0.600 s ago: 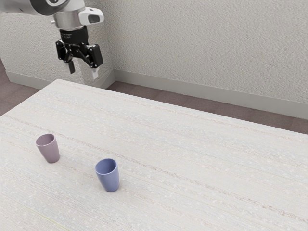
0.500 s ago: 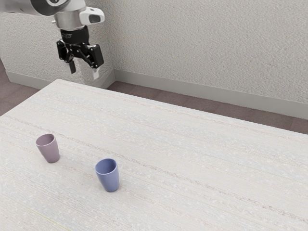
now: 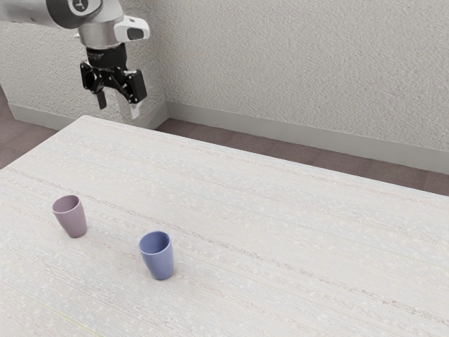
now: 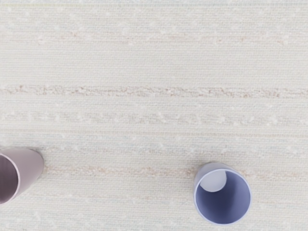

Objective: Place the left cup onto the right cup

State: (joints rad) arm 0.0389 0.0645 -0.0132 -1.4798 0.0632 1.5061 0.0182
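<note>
Two cups stand untouched, the blue cup (image 3: 156,255) at the mauve cup's (image 3: 70,215) four o'clock, while the empty, wide-spread gripper (image 3: 118,104), high at their twelve o'clock, has only edged toward nine o'clock, so grasping hasn't begun.

Bare room, one pale table.
Table (image 3: 280,210): whitewashed wood with fine grain streaks, filling the near ground from 3 through 6 to 9 o'clock. Wall (image 3: 316,63) at 12: rough off-white plaster, pale baseboard (image 3: 316,138) along its foot, a corner near 11. Floor (image 3: 280,149): dull brown strip between table and wall. Light soft, even.
</note>
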